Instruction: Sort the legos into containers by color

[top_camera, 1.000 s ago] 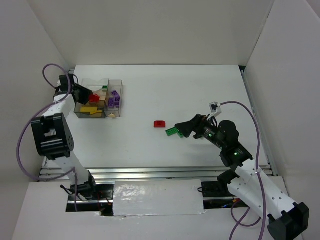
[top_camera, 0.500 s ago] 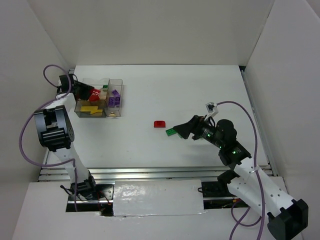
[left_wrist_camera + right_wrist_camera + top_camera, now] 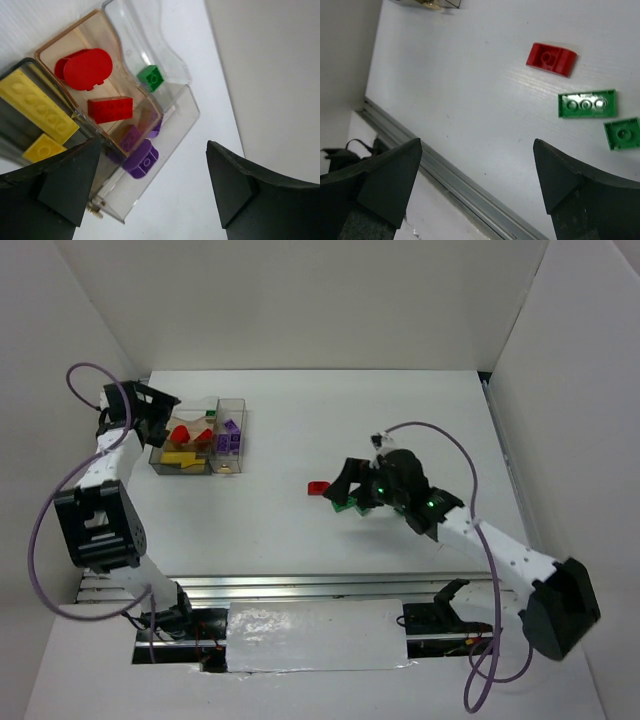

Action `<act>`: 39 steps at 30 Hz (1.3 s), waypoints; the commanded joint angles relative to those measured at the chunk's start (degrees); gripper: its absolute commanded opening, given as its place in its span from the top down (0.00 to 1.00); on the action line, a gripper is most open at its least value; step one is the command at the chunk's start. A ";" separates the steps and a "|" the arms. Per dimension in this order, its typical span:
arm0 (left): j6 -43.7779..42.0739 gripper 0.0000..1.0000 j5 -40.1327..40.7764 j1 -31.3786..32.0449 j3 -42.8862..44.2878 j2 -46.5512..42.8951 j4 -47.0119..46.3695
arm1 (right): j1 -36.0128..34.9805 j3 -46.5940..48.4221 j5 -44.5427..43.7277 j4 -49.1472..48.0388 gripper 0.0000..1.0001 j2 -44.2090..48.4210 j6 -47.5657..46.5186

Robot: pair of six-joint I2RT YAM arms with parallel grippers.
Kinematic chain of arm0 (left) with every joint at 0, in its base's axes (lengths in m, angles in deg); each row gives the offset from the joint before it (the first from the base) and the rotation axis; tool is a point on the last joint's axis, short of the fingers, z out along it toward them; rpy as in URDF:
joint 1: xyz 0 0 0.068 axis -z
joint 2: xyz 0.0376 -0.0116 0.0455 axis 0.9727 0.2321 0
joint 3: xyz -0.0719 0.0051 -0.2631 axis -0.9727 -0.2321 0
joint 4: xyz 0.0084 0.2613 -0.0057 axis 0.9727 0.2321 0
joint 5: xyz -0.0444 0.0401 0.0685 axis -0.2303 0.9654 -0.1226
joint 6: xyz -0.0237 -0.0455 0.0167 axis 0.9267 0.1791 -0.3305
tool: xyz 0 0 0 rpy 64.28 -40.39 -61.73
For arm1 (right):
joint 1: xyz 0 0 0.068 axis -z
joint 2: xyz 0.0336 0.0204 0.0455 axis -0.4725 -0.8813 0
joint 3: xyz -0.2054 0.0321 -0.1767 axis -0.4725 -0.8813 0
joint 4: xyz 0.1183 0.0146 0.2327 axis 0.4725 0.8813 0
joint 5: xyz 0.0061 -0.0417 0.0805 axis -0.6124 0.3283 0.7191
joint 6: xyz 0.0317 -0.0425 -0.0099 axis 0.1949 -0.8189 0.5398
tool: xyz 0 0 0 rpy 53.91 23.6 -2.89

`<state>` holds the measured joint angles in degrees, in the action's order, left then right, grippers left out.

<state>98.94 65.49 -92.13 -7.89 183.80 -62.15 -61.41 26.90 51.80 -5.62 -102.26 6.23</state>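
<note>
The clear divided container (image 3: 232, 405) stands at the far left of the table. In the left wrist view its compartments (image 3: 176, 122) hold two red legos (image 3: 84, 70), a green one (image 3: 151, 78), yellow ones (image 3: 37, 105) and purple ones (image 3: 141, 157). My left gripper (image 3: 160, 415) hangs open just left of the box, nothing between its fingers (image 3: 75, 180). On the table lie a red lego (image 3: 551, 58), a long green lego (image 3: 587, 103) and a square green lego (image 3: 622, 133). My right gripper (image 3: 350, 488) hovers open over them, empty.
White walls close in the table on the left, back and right. A metal rail (image 3: 465, 192) runs along the near edge, with the arm bases and cables (image 3: 60, 490) in front of it.
My left gripper has opened and pulled back to the left; a red lego it carried now lies in the box. My right arm swung left over the loose legos.
</note>
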 commanded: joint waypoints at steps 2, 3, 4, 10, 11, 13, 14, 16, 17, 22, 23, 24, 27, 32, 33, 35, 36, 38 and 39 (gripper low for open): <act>-7.66 0.01 7.25 4.29 2.04 -17.44 8.79 | -8.35 19.71 -20.63 14.95 0.00 -17.47 -5.83; -9.15 0.00 6.82 5.26 0.99 -19.99 8.97 | -9.40 22.45 -23.03 16.56 0.00 -20.67 -6.71; -11.87 0.00 5.60 7.18 -1.55 -25.15 8.89 | -10.72 27.43 -24.62 18.06 0.00 -23.31 -8.37; -20.92 0.01 -3.36 12.46 -14.47 -44.49 13.09 | -10.91 45.74 -35.26 33.58 0.00 -44.56 -8.13; -22.25 0.01 -3.38 12.91 -15.01 -46.10 15.02 | -11.00 47.94 -36.32 34.93 0.00 -46.17 -7.69; -26.82 0.00 -5.73 13.53 -16.60 -49.36 18.89 | -11.35 50.16 -36.16 34.08 0.00 -49.07 -9.17; -28.40 0.01 -6.27 13.53 -16.78 -50.06 20.47 | -11.35 50.42 -35.81 33.63 0.00 -49.70 -10.14; -32.62 0.01 -7.68 13.62 -18.44 -51.91 22.59 | -11.17 50.07 -31.09 31.45 0.01 -50.58 -16.45; -35.07 0.01 -9.51 13.62 -20.45 -53.22 22.95 | -11.52 47.72 -26.71 29.69 0.02 -49.10 -22.39; -37.47 0.01 -11.99 14.05 -26.53 -55.69 22.87 | -11.44 38.74 -18.78 17.83 0.02 -42.06 -39.46; -38.34 0.00 -13.47 14.58 -26.19 -55.70 22.25 | -11.44 38.21 -18.49 17.46 0.01 -41.71 -44.11; -38.61 0.00 -15.05 14.67 -26.01 -55.70 21.73 | -11.35 38.55 -18.58 18.07 0.01 -42.49 -46.07; -38.35 0.00 -16.65 14.67 -27.32 -55.78 19.96 | -10.82 46.16 -21.29 25.86 0.02 -49.33 -52.23; -39.14 0.00 -18.41 14.67 -27.41 -56.22 20.14 | -10.12 51.30 -19.11 31.18 0.07 -57.61 -56.81; -39.14 0.01 -18.49 14.76 -27.41 -56.40 20.14 | -10.21 50.78 -19.19 30.56 0.07 -57.70 -57.08; -39.14 0.00 -18.76 14.76 -27.59 -56.57 19.96 | -10.12 50.42 -18.05 29.16 0.07 -57.70 -57.95; -39.23 0.01 -18.85 14.67 -27.59 -56.40 19.88 | -10.12 50.07 -18.05 28.54 0.08 -57.87 -58.48; -39.40 0.01 -19.02 14.67 -27.41 -56.05 20.05 | -10.03 49.98 -17.43 27.57 0.10 -58.05 -59.10; -39.49 0.01 -19.11 14.76 -27.41 -55.79 20.14 | -9.94 50.24 -17.09 27.56 0.17 -58.40 -59.36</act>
<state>61.26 48.13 -77.55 -35.43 128.07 -39.27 -71.81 76.28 33.13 23.16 -161.01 -50.14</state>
